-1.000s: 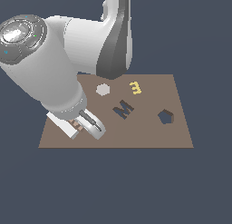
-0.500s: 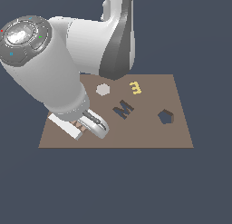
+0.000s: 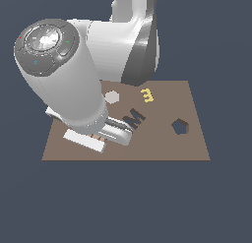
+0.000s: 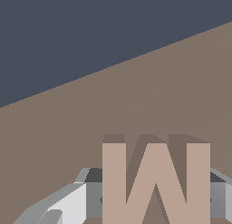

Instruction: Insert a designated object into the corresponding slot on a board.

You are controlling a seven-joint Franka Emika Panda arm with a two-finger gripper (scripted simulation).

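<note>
As the wrist view shows, the gripper [image 4: 156, 196] is clenched on the tan M block [image 4: 155, 180], one finger pressing on each of the letter's outer uprights, so the block stands between the jaws with its flat face toward the camera. In the exterior view the gripper [image 3: 112, 131] hangs low over the near-left part of the brown board [image 3: 197, 138], and the arm's bulk hides the held block there. The relation that governs the coming move is sideways: the dark M-shaped slot [image 3: 134, 117] lies just beside the gripper, toward the exterior view's right and slightly farther back, its long axis tilted on the board rather than square to the edges. The block will probably need a short carry that way and a turn about the vertical to match that tilt before it is lowered; whether it is already aligned cannot be told. Farther out lie a small yellow letter m [image 3: 146, 95], a pale hexagon [image 3: 112, 96] and a dark pentagonal hole [image 3: 180, 127]. The block is plain, flat-faced, uniformly beige, sharp-edged.
</note>
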